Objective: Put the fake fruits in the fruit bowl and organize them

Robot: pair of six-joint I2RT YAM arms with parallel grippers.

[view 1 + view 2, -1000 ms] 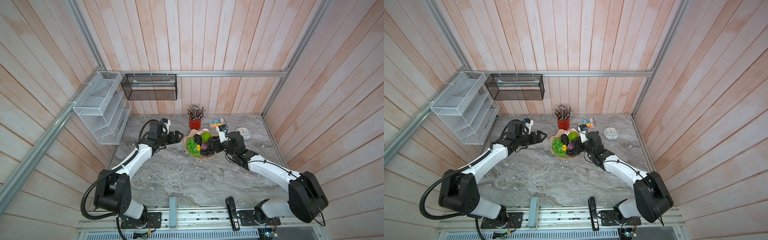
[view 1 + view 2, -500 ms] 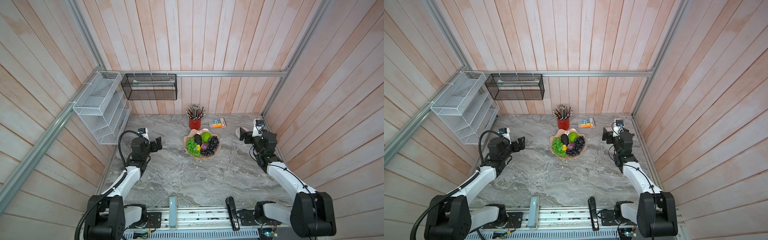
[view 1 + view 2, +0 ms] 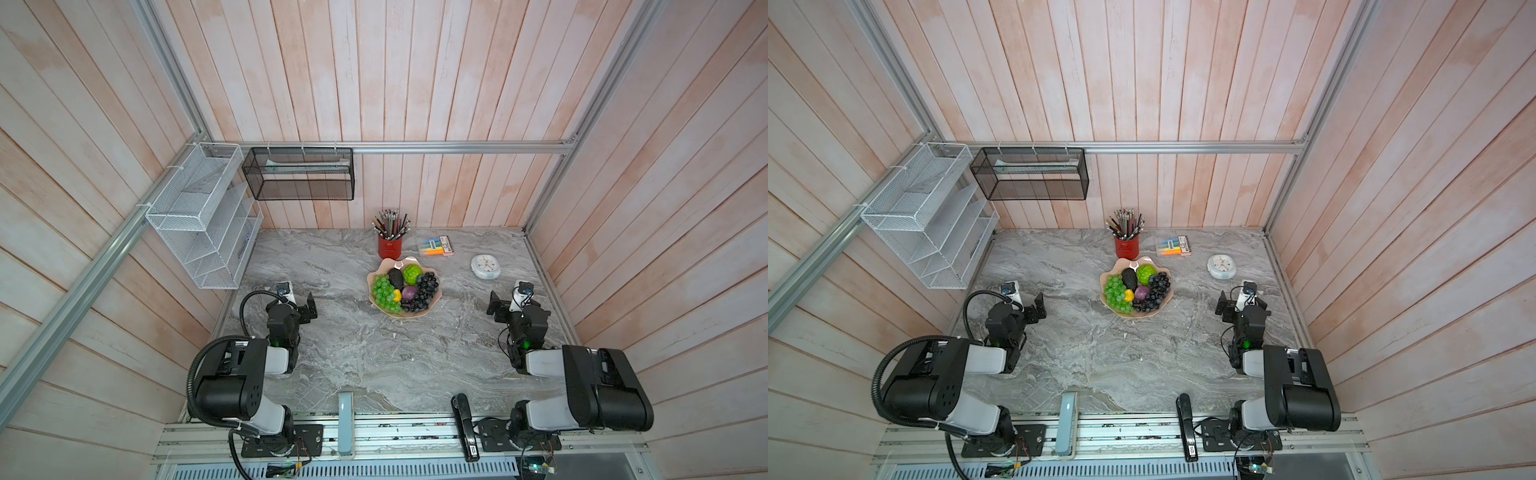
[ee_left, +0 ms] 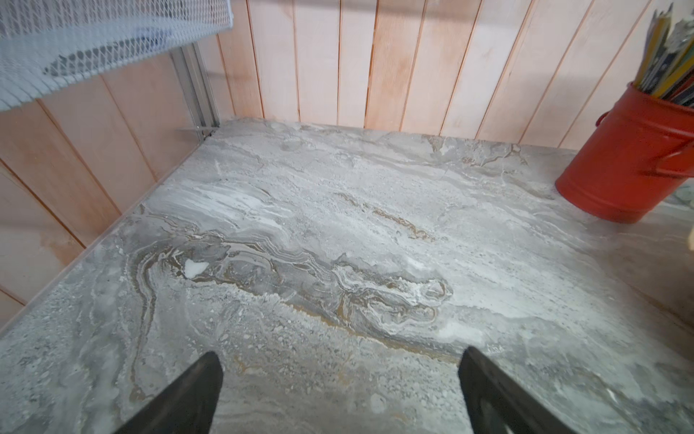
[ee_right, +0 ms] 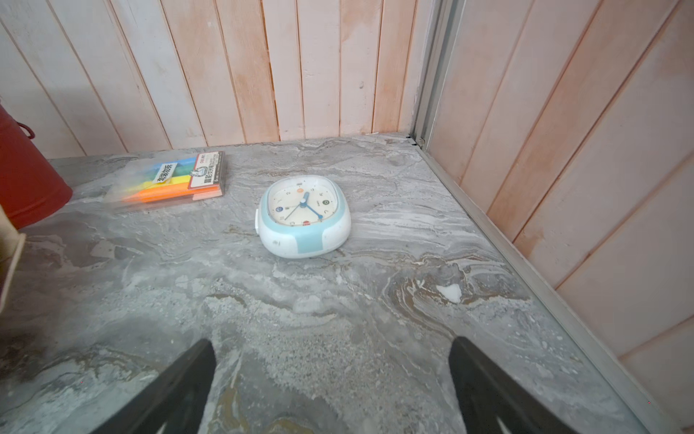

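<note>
Toward the back middle of the table, the fruit bowl (image 3: 410,315) holds all six fake fruits (image 3: 384,293), and with left fingers (image 4: 180,398) and right fingers (image 5: 488,387) apart, empty, near the side edges, I'd worry only that the dark grape bunch (image 3: 424,291), heaped by the rim, slides out.

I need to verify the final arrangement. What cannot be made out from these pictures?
- Fruit bowl: right wrist view, cut off by the frame edge.
- Small yellow fruit: both top views, tiny, wedged beside the green grape bunch; its kind is unclear.
- Bowl floor: top views, covered by the fruits.
- Black mesh basket contents: top views, obscured by mesh.
</note>
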